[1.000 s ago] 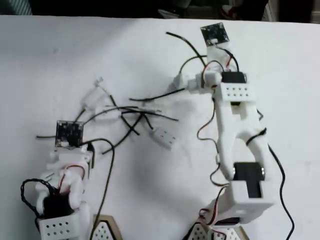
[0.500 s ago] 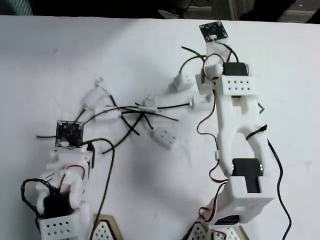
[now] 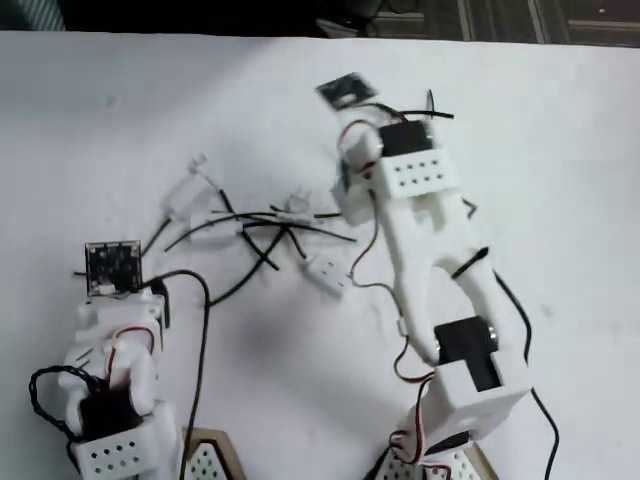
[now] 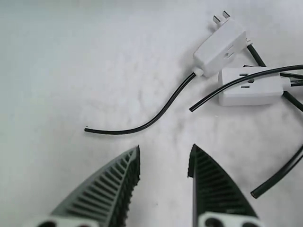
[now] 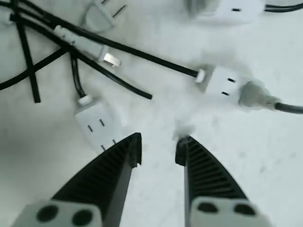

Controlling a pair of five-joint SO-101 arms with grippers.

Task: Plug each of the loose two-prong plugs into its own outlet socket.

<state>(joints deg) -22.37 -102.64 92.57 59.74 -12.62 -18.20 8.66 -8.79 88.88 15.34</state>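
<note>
the left arm (image 3: 112, 350) sits at the near left corner of the white table (image 3: 90, 110); the left gripper (image 4: 164, 153) hovers over bare tabletop, jaws parted and nothing between them; just ahead of it a white outlet socket lies flat, its black cord (image 4: 156, 116) curling off to a cut end, with a two-prong plug behind it, prongs pointing away; a second white outlet socket (image 4: 251, 87) lies just beside that plug, not joined to it, with another black cord (image 4: 236, 83) across its face; mid-table a tangle of black cords (image 3: 268, 232) spreads out, a loose plug (image 5: 90, 46) lying among them; a third white socket (image 5: 97, 124) lies at the tangle's near edge; just beside it the right gripper (image 5: 158, 142) hangs low over the table, released and empty; past it a fourth socket (image 5: 220, 81) has a grey plug (image 5: 253, 96) against its end, whether seated i cannot tell; the right arm (image 3: 430, 240) extends from the near edge towards the far side.
</note>
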